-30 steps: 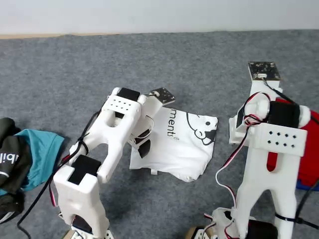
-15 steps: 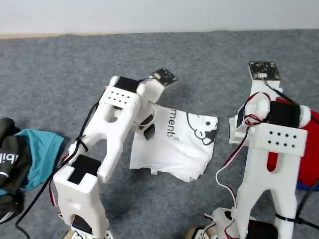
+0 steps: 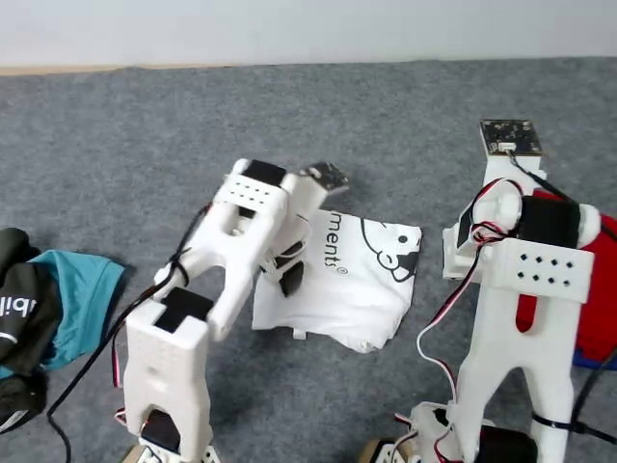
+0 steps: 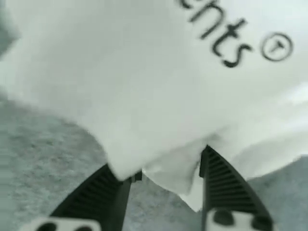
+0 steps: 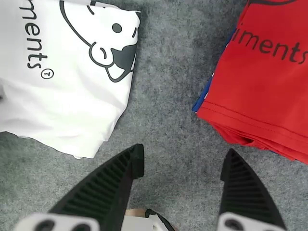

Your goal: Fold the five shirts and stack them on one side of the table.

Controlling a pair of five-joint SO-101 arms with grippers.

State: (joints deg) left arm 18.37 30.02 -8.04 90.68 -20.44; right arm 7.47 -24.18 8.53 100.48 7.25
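Two claws are open. Our left claw (image 4: pixel 160 163) sits at the white shirt (image 4: pixel 144 72), with the cloth's edge between its jaws, ready to grab and fold. Our right claw (image 5: pixel 184 154) waits above the table (image 5: pixel 173 72), with the red shirt (image 5: pixel 269 86) stacked just beside it.

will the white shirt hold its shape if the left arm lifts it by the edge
Probably not: the white shirt is thin cloth, its edge bunching between the left gripper's open fingers, so it would likely droop and unfold. It looks light. Pushed, it may wrinkle on the fuzzy grey cover.
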